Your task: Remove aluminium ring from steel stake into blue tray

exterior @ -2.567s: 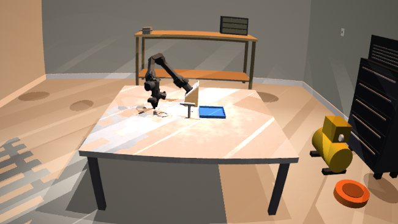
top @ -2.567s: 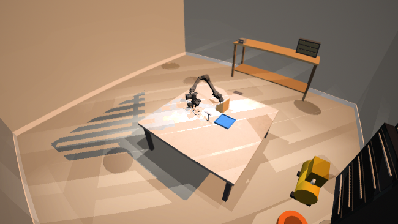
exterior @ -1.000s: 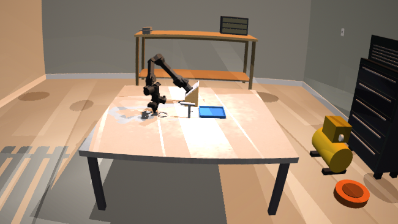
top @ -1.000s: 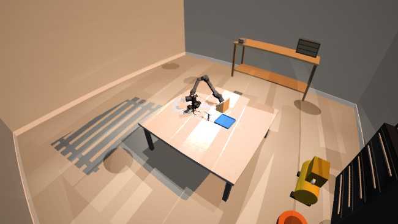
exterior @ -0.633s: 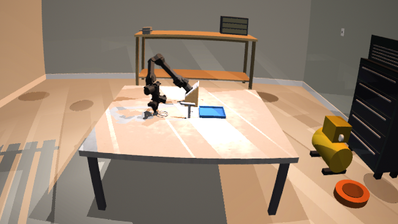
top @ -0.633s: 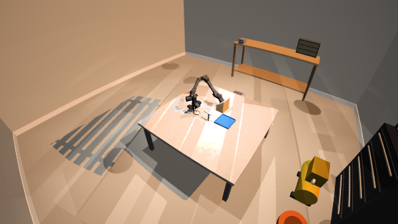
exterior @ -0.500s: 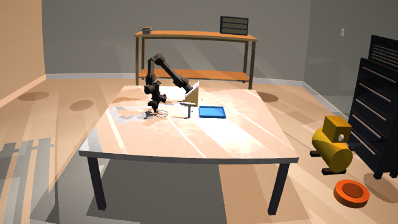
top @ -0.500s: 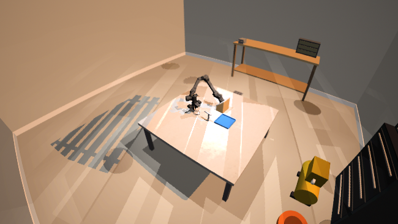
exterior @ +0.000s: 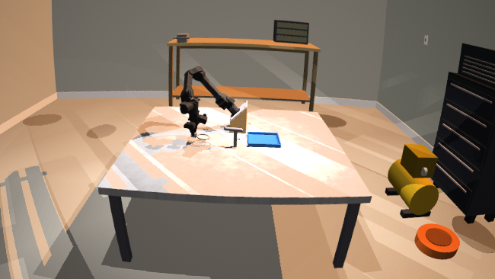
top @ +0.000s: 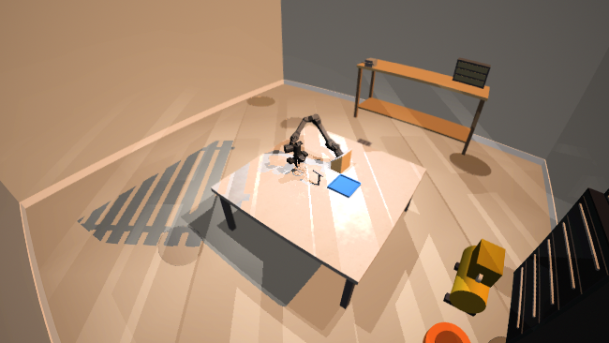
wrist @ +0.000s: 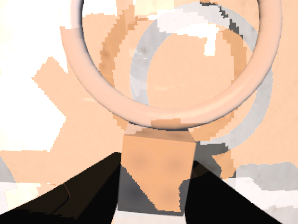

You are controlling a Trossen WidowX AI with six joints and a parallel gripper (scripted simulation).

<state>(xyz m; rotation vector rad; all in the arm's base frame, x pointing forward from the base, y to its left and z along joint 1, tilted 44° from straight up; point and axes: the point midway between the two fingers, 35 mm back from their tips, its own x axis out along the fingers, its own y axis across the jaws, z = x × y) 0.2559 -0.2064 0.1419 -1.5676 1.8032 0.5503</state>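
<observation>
- We have the gripper (top: 298,166) (exterior: 194,135) (wrist: 157,160) pinching the welded tab (wrist: 156,172), one finger on either side of it.
- The aluminium ring (top: 300,175) (exterior: 204,139) (wrist: 170,117) is off the steel stake (top: 319,180) (exterior: 235,139) and beside it; its shadows fall apart from it on the tabletop (top: 356,234) (exterior: 244,175), so we judge it is held a little above.
- From the fingers, the hoop reaches out towards the stake's side, with the tab's long axis running from the fingertips to the hoop.
- The relation we care about now: the blue tray (top: 344,186) (exterior: 263,139) lies beyond the stake from our gripper, well apart from the ring. In the exterior view that means off to the right, with the stake between.
- We judge the next move to be a carry over or around the cross-bar (exterior: 233,129), the hoop kept level; the leading rim could snag there. The angled board (top: 346,162) (exterior: 239,121) behind also deserves some room.
- Brands, labels, writing: none that we can read.
- Lowering into the tray and letting go remain.
</observation>
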